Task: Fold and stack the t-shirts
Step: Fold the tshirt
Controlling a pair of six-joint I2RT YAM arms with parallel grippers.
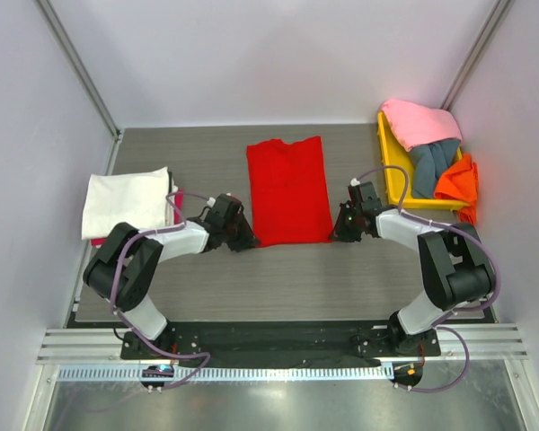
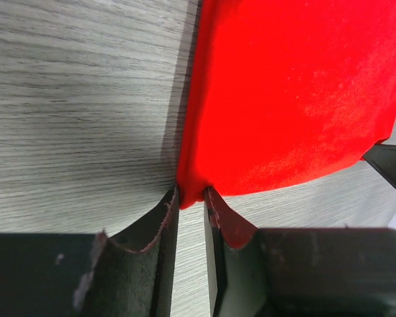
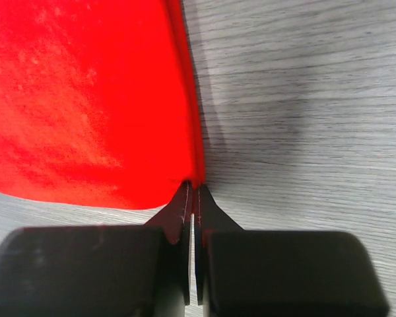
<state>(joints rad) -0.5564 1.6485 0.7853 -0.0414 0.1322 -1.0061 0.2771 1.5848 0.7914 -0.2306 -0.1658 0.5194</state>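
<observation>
The red t-shirt (image 1: 288,190) lies flat at the middle of the counter (image 1: 207,278), folded into a narrow rectangle. Its long axis runs from the arms toward the far wall. The left fingers (image 2: 162,224) pinch its near left corner with a narrow gap between them. The right fingers (image 3: 178,214), pressed almost together, grip the near right corner.

Overhead from behind bases (image 1: 153,346), looking down. At each wrist, tight behind left gripper (image 2: 191,193) and right gripper (image 3: 192,188), facing forward; shared: red shirt (image 1: 287,190).
</observation>
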